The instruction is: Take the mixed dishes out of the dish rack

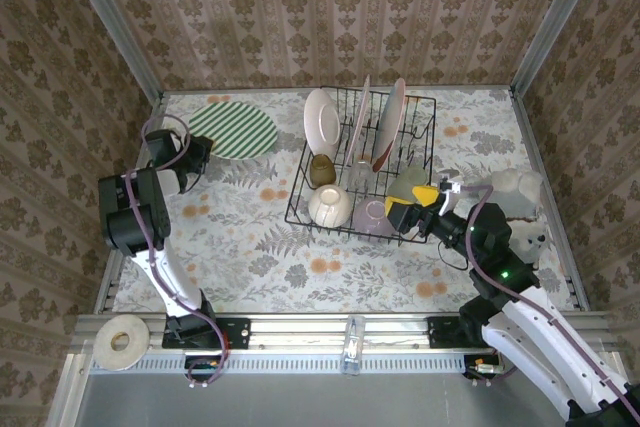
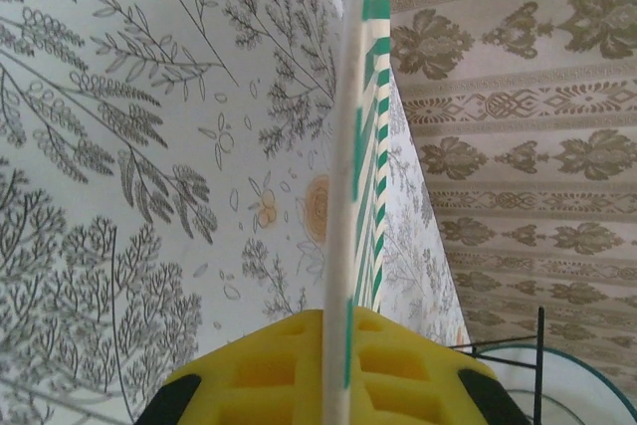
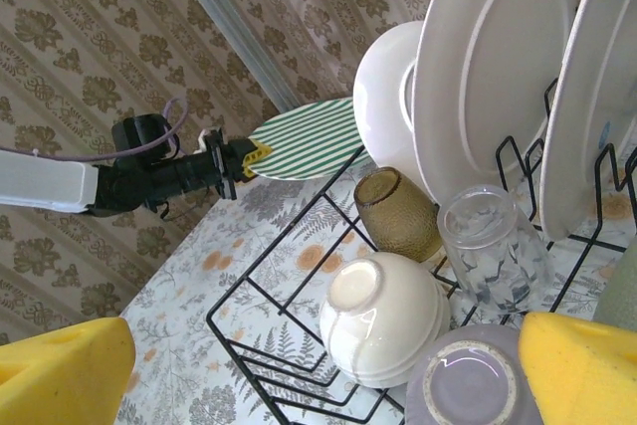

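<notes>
The black wire dish rack (image 1: 300,209) stands at mid-table. Upright in it are three white plates (image 1: 322,119), (image 1: 362,119), (image 1: 392,119). It also holds an amber cup (image 1: 321,169), a clear glass (image 3: 493,251), a cream bowl (image 1: 330,205), a lilac bowl (image 1: 375,213) and a pale-green cup (image 1: 408,185). A green-striped plate (image 1: 232,130) lies low over the table left of the rack. My left gripper (image 1: 195,157) is shut on its near rim, and the plate's edge (image 2: 343,146) runs between the yellow fingers (image 2: 249,375). My right gripper (image 1: 408,209) hovers open at the rack's near right corner, above the pale-green cup (image 3: 383,316) and lilac bowl (image 3: 473,385).
Two white objects (image 1: 515,192), (image 1: 527,242) sit at the table's right edge beside my right arm. A roll of tape (image 1: 125,340) lies on the frame at the near left. Bare patterned tablecloth lies in front of the rack and left of it.
</notes>
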Motion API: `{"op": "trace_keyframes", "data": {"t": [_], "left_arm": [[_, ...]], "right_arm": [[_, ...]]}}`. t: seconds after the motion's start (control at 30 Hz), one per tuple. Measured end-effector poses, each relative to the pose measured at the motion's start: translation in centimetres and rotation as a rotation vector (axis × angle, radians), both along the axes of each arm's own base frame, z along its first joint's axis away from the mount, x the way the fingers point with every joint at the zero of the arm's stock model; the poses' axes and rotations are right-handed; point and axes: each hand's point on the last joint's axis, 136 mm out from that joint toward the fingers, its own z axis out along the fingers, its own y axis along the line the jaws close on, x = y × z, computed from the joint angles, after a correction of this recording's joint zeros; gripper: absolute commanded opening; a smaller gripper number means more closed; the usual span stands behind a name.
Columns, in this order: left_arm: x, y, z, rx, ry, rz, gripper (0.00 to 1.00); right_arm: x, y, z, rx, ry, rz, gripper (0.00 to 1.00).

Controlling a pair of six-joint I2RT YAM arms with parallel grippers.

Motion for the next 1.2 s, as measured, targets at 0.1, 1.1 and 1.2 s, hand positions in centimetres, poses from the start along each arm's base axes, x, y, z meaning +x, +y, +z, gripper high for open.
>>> {"op": "trace_keyframes", "data": {"t": [0.1,1.1,1.2], "left_arm": [[0.5,0.1,-0.8,-0.011,0.009,0.009,0.00],[0.8,0.6,-1.4,0.033,0.047,0.018,1.00],[0.4,1.4,-1.1,0.047,0.065,0.036,1.00]], "right_arm": [[0.0,0.3,-0.2,-0.008,0.002,0.011,1.00],[-1.1,4.9,-2.0,-0.125,0.020,0.180,1.00],[-1.1,4.9,-2.0,-0.126,0.020,0.180,1.00]]}}
